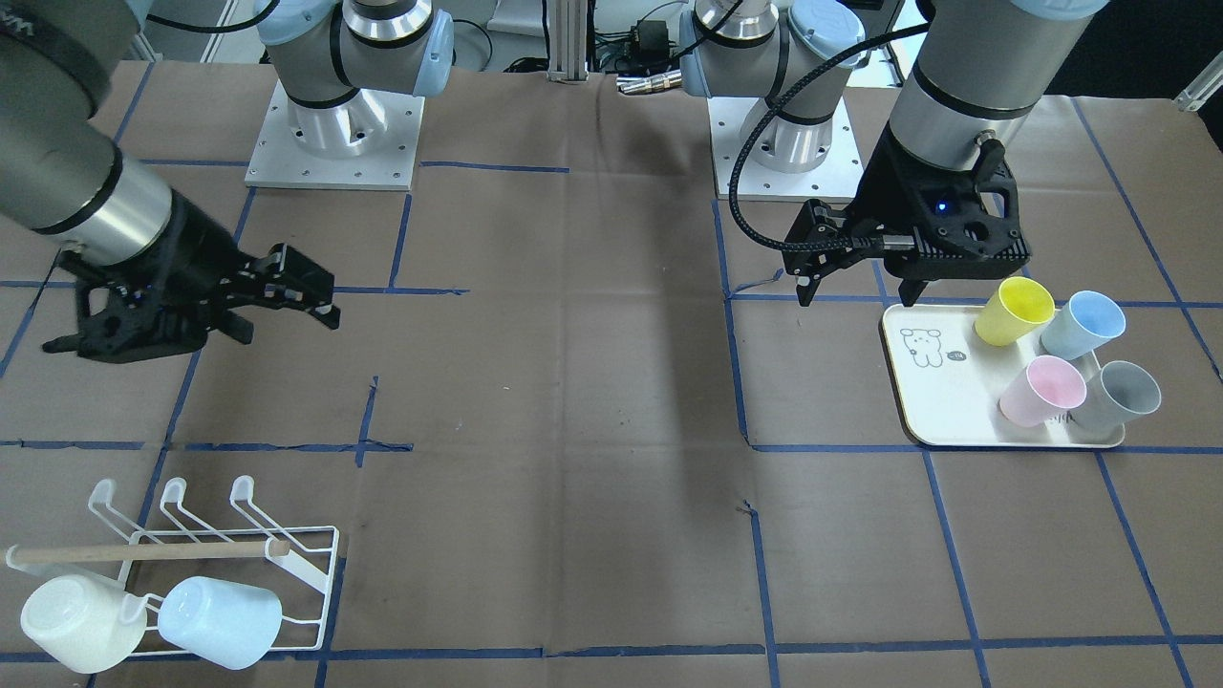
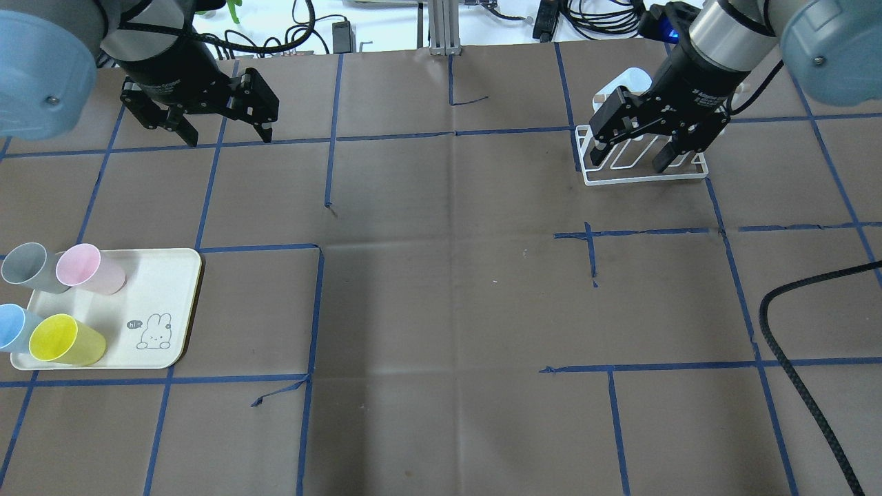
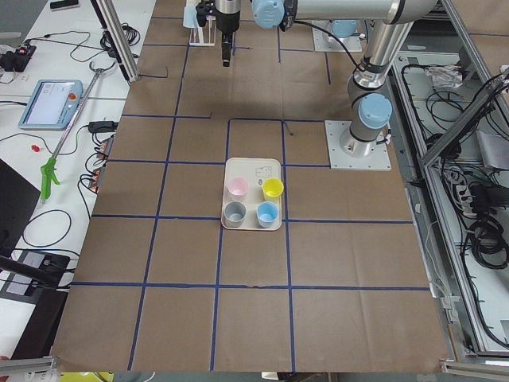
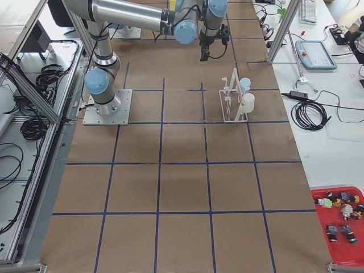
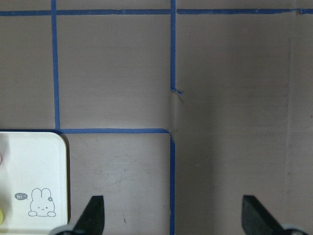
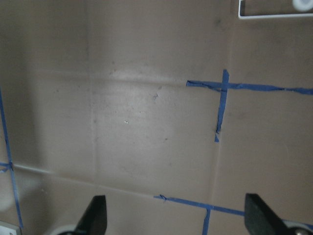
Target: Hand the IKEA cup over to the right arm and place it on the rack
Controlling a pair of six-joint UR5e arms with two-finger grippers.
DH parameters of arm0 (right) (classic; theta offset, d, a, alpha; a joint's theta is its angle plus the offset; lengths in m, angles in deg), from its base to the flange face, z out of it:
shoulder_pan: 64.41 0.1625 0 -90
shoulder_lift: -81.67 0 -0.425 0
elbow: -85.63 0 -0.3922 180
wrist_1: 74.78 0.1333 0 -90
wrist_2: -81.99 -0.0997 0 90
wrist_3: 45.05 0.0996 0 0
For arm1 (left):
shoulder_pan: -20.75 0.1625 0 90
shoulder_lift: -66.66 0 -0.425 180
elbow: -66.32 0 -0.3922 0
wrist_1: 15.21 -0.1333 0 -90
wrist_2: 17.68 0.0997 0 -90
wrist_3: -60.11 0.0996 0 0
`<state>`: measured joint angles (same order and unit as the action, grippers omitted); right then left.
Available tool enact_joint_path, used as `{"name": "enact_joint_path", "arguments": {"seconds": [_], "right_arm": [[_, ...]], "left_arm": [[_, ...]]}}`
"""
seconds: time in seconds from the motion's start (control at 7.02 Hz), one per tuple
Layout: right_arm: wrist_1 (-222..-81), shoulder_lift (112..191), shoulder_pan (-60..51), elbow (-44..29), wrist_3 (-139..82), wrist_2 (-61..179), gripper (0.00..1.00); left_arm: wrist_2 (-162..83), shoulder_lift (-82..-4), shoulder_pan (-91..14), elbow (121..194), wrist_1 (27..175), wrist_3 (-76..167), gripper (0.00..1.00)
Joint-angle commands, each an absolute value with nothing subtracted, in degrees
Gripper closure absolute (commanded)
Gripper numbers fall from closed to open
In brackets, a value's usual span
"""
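Several IKEA cups lie on a cream tray (image 1: 941, 406): yellow (image 1: 1013, 311), blue (image 1: 1083, 325), pink (image 1: 1041, 392) and grey (image 1: 1116, 397). My left gripper (image 1: 860, 289) hangs open and empty just beyond the tray's far edge, seen in the overhead view as the left gripper (image 2: 227, 136). The white wire rack (image 1: 315, 564) with its wooden dowel holds a white cup (image 1: 81, 621) and a pale blue cup (image 1: 220, 621). The right arm's gripper (image 2: 630, 162) is open and empty on the robot's side of the rack (image 2: 648, 178); from the front the right gripper (image 1: 287, 320) hangs high.
Brown paper with a blue tape grid covers the table. Both arm bases (image 1: 334, 143) stand on the robot's side. A black cable (image 2: 813, 386) lies at the overhead view's right. The left wrist view shows the tray corner (image 5: 34, 166).
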<state>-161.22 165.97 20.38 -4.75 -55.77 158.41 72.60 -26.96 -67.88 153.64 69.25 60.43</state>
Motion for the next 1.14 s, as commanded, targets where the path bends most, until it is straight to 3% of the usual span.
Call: {"name": "enact_joint_path", "arguments": {"seconds": [0.0,0.43,1.0], "right_arm": [[-157.41,169.99,24.26,-4.64,-52.81,168.94,0.00],[-155.74,177.45,24.36,-6.29,-52.08,169.26,0.00],[-157.04,176.95,24.63,-10.17,-50.41,170.74,0.00]], "left_arm": [[72.32,-26.95,-67.94,153.68,69.25,59.94,0.01],[72.23,-26.95,-67.94,153.59,69.25,59.94,0.01],[72.14,-26.95,-67.94,153.68,69.25,59.94,0.00]]}}
